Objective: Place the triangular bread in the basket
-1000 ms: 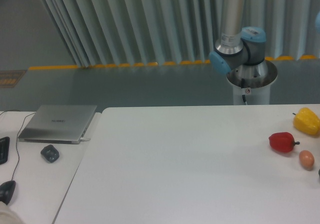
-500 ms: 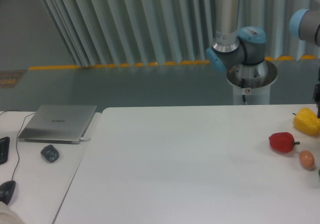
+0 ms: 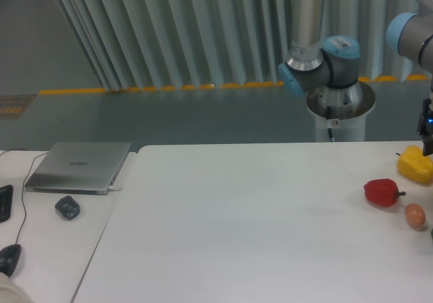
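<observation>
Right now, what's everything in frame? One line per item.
red pepper: 1, red, right side of the white table
yellow pepper: 1, yellow, far right, behind the red one
egg: 1, brown, in front of the red pepper
dark object: 1, cut off at the right edge, cannot identify
laptop: 1, silver, closed, left side table
small gadget: 1, dark grey, in front of the laptop
mouse: 1, black, bottom left
triangular bread, basket: not in view
robot arm: 1, silver and blue, behind the table; gripper barely visible at the right edge
</observation>
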Motion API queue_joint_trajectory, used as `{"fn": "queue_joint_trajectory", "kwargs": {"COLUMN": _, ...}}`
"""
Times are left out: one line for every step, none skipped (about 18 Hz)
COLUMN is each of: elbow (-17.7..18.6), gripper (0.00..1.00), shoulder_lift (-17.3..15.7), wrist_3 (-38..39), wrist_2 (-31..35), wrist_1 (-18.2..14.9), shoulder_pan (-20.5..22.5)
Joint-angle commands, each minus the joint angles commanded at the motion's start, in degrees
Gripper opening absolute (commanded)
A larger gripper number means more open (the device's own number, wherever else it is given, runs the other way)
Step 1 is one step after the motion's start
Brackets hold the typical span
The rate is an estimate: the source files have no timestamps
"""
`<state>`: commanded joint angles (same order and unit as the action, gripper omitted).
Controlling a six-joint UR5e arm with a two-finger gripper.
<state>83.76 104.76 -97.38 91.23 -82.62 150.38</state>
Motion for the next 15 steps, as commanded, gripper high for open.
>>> {"fn": "queue_joint_trajectory", "kwargs": {"elbow": 0.0, "gripper": 1.0, "shoulder_lift": 0.18, "wrist_3": 0.0, "wrist_2": -0.09, "wrist_1": 0.0, "shoulder_pan": -0.26}}
{"fn": "queue_joint_trajectory", "kwargs": {"elbow": 0.0, "gripper": 1.0, "shoulder_lift": 0.53, "wrist_3": 0.0, "wrist_2": 0.0, "wrist_1": 0.09, "shoulder_pan": -0.61}}
{"fn": "queue_joint_trajectory", "kwargs": {"elbow": 0.0, "gripper": 1.0, "shoulder_lift": 0.7, "wrist_3": 0.0, "wrist_2": -0.09, "wrist_1": 0.17, "shoulder_pan": -0.7}}
{"fn": "queue_joint_trajectory", "kwargs": {"elbow": 0.0, "gripper": 1.0, "shoulder_lift": 0.97, "wrist_3": 0.0, "wrist_2": -0.09, "wrist_1": 0.18, "shoulder_pan": -0.79}}
{"fn": "queue_joint_trajectory", "kwargs": {"elbow": 0.09, "gripper": 1.0, "shoulder_lift": 1.23, "wrist_3": 0.0, "wrist_2": -0.09, "wrist_1": 0.18, "shoulder_pan": -1.05}}
{"fn": "queue_joint_trajectory", "kwargs": {"elbow": 0.0, "gripper": 1.0, "shoulder_lift": 1.32, "wrist_3": 0.0, "wrist_2": -0.09, "wrist_1": 0.26, "shoulder_pan": -1.49}}
{"fn": "queue_joint_trajectory", "kwargs": {"elbow": 0.09, "gripper": 1.0, "shoulder_lift": 1.41, "wrist_3": 0.0, "wrist_2": -0.09, "wrist_1": 0.26, "shoulder_pan": -1.5}}
{"fn": "queue_joint_trajectory", "kwargs": {"elbow": 0.0, "gripper": 1.0, "shoulder_lift": 1.41, "wrist_3": 0.0, "wrist_2": -0.09, "wrist_1": 0.26, "shoulder_pan": -1.58}}
{"fn": "queue_joint_trajectory", "kwargs": {"elbow": 0.09, "gripper": 1.0, "shoulder_lift": 1.41, "wrist_3": 0.0, "wrist_2": -0.09, "wrist_1": 0.26, "shoulder_pan": -1.5}}
{"fn": "queue_joint_trajectory", "kwargs": {"elbow": 0.09, "gripper": 1.0, "shoulder_lift": 1.5, "wrist_3": 0.0, "wrist_2": -0.17, "wrist_1": 0.26, "shoulder_pan": -1.58}}
{"fn": "queue_joint_trajectory", "kwargs": {"elbow": 0.09, "gripper": 1.0, "shoulder_lift": 1.5, "wrist_3": 0.0, "wrist_2": -0.18, "wrist_1": 0.26, "shoulder_pan": -1.58}}
{"fn": "queue_joint_trajectory", "kwargs": {"elbow": 0.09, "gripper": 1.0, "shoulder_lift": 1.5, "wrist_3": 0.0, "wrist_2": -0.18, "wrist_1": 0.26, "shoulder_pan": -1.58}}
{"fn": "queue_joint_trajectory", "kwargs": {"elbow": 0.09, "gripper": 1.0, "shoulder_lift": 1.5, "wrist_3": 0.0, "wrist_2": -0.18, "wrist_1": 0.26, "shoulder_pan": -1.58}}
{"fn": "queue_joint_trajectory", "kwargs": {"elbow": 0.09, "gripper": 1.0, "shoulder_lift": 1.5, "wrist_3": 0.0, "wrist_2": -0.18, "wrist_1": 0.26, "shoulder_pan": -1.58}}
{"fn": "queue_joint_trajectory", "kwargs": {"elbow": 0.09, "gripper": 1.0, "shoulder_lift": 1.5, "wrist_3": 0.0, "wrist_2": -0.26, "wrist_1": 0.26, "shoulder_pan": -1.58}}
